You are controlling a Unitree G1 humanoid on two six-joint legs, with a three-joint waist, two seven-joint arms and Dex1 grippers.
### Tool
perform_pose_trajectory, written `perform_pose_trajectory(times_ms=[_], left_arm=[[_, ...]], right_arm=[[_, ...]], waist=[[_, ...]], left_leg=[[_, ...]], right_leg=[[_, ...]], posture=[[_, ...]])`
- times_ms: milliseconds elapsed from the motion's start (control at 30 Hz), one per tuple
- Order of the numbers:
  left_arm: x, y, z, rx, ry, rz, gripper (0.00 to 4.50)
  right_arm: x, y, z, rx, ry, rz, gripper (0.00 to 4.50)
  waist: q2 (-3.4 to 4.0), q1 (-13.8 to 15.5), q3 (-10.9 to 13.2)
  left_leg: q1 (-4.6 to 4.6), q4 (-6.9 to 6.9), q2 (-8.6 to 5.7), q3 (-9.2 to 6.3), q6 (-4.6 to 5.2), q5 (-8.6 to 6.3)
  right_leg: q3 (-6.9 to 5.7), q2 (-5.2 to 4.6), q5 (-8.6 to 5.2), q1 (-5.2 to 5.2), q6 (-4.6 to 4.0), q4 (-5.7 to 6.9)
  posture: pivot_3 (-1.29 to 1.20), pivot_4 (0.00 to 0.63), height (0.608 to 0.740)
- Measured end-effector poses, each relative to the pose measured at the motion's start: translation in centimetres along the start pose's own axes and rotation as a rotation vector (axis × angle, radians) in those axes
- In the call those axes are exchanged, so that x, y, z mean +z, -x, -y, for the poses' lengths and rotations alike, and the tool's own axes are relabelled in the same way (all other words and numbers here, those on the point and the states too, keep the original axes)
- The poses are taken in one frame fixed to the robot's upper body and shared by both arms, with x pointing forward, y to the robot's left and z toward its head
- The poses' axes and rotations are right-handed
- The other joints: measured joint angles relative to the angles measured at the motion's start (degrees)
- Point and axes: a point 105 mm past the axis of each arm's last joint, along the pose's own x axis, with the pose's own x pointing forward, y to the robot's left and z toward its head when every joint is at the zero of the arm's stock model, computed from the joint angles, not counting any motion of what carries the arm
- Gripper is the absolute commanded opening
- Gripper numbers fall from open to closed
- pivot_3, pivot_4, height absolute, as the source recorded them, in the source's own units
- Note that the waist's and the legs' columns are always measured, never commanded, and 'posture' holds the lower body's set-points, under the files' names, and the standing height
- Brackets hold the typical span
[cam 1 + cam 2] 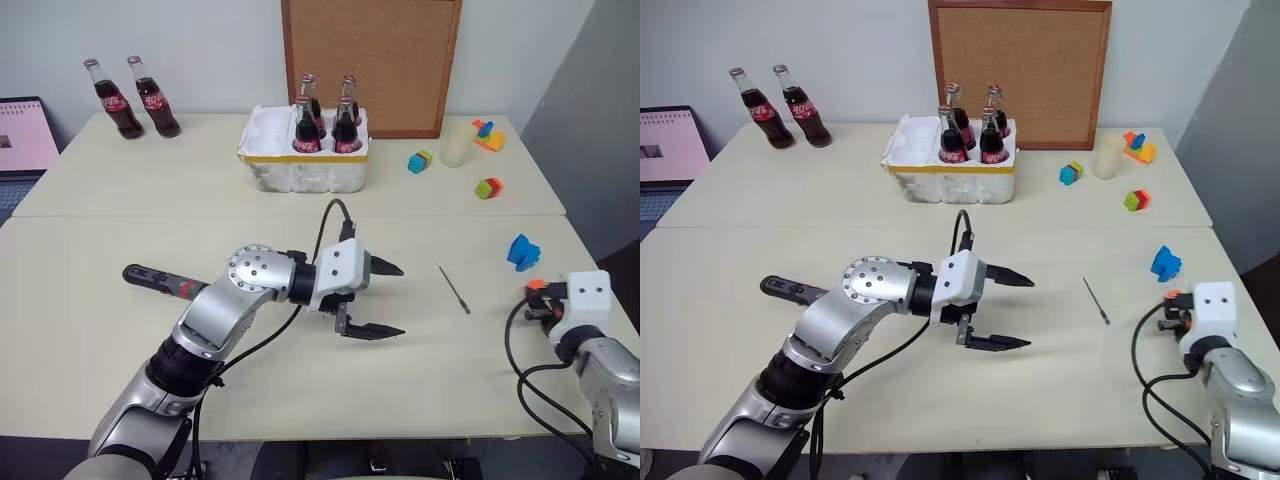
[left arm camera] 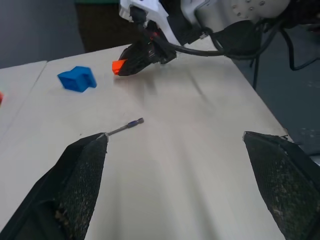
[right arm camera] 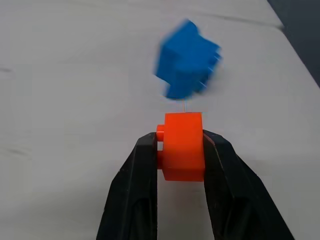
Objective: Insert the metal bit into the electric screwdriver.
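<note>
The metal bit (image 1: 454, 289), a thin grey rod, lies flat on the table right of centre; it is also in the left wrist view (image 2: 125, 127). The electric screwdriver (image 1: 155, 280), dark with red accents, lies on the table at the left, its right end hidden behind my left arm. My left gripper (image 1: 395, 300) hovers over the table's middle, open and empty, pointing right toward the bit with a gap between them. My right gripper (image 3: 181, 140) is at the table's right edge, shut on a small orange block (image 3: 183, 146).
A blue block (image 1: 522, 252) sits just beyond the right gripper. At the back stand a white foam crate (image 1: 300, 175) of cola bottles, two loose bottles (image 1: 130, 100), a cork board (image 1: 370, 60), a cup (image 1: 457, 145) and coloured blocks (image 1: 488, 187). A laptop (image 1: 25, 135) is far left.
</note>
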Motion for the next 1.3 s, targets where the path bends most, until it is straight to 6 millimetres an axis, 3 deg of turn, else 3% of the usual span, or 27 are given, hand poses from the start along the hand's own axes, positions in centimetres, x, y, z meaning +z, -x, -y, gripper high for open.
perform_pose_trajectory(times_ms=[67, 133, 367, 567, 733, 833, 900, 1100, 1300], left_arm=[[0.0, 0.0, -0.1, -0.007, -0.006, -0.005, 4.5], [0.0, 0.1, -0.2, -0.006, -0.008, -0.008, 4.5], [-0.1, 0.4, -0.5, 0.005, -0.003, -0.016, 4.5], [0.1, 3.3, -2.1, 0.112, -0.036, -0.04, 4.5], [-0.5, 8.6, -3.6, 0.25, -0.036, -0.136, 4.5], [-1.3, 12.5, -3.8, 0.284, -0.043, -0.255, 4.5], [-2.0, 14.5, -3.3, 0.258, -0.055, -0.343, 4.5], [-4.1, 19.9, -1.8, 0.134, -0.115, -0.634, 4.5], [-6.6, 22.1, -0.8, 0.008, -0.12, -0.778, 4.5]], right_arm=[[-0.1, -0.3, 0.1, 0.004, -0.016, -0.01, 0.85], [0.3, -0.6, -0.3, 0.023, -0.051, 0.003, 1.55], [0.7, -0.5, -1.1, 0.037, -0.116, 0.013, 3.04], [2.2, 1.2, -2.0, 0.079, -0.01, 0.07, 4.46], [4.3, 3.0, -4.9, 0.263, 0.217, 0.167, 4.46], [7.5, 4.8, -8.8, 0.498, 0.284, 0.316, 4.46], [8.5, 5.7, -11.1, 0.649, 0.317, 0.365, 4.46], [8.9, 7.9, -16.1, 1.036, 0.457, 0.36, 4.46], [8.2, 9.8, -18.3, 1.256, 0.411, 0.289, 4.46]], waist=[[0.01, -0.12, -0.01], [0.05, -0.07, -0.03], [0.06, 0.24, -0.02], [0.07, 0.19, -0.02], [0.08, -0.15, 0.0], [0.06, -0.2, 0.01], [0.04, -0.16, 0.03], [-0.03, 0.35, 0.11], [-0.04, 0.58, 0.1]], left_leg=[[0.04, -0.01, 0.0, 0.04, 0.0, 0.0], [0.04, -0.01, 0.0, 0.07, 0.0, 0.0], [-0.03, -0.01, 0.0, 0.13, 0.0, 0.0], [0.0, -0.01, 0.01, 0.11, 0.0, 0.0], [0.26, -0.05, 0.05, 0.12, 0.0, 0.0], [0.44, -0.11, 0.08, 0.13, 0.0, -0.01], [0.45, -0.11, 0.07, 0.15, 0.0, -0.01], [0.35, -0.11, 0.07, 0.27, 0.02, -0.02], [0.01, -0.06, 0.1, 0.27, 0.03, -0.02]], right_leg=[[0.04, 0.03, 0.0, 0.0, 0.0, 0.01], [0.03, 0.04, 0.0, 0.01, 0.0, 0.0], [0.07, 0.01, -0.01, 0.01, 0.01, -0.09], [0.05, 0.0, -0.01, 0.01, 0.02, -0.09], [0.06, 0.03, -0.01, -0.01, 0.02, -0.05], [0.05, 0.07, -0.02, 0.12, 0.01, -0.08], [0.04, 0.07, -0.02, 0.12, 0.01, -0.08], [-0.01, 0.03, -0.06, 0.11, -0.06, -0.19], [-0.1, -0.03, -0.09, -0.09, -0.06, -0.22]], posture=[[0.0, 0.15, 0.74], [0.0, 0.15, 0.74], [0.0, 0.15, 0.74], [0.0, 0.15, 0.74], [0.0, 0.15, 0.74], [0.0, 0.15, 0.74], [0.0, 0.15, 0.74], [0.0, 0.15, 0.74], [0.0, 0.15, 0.74]])
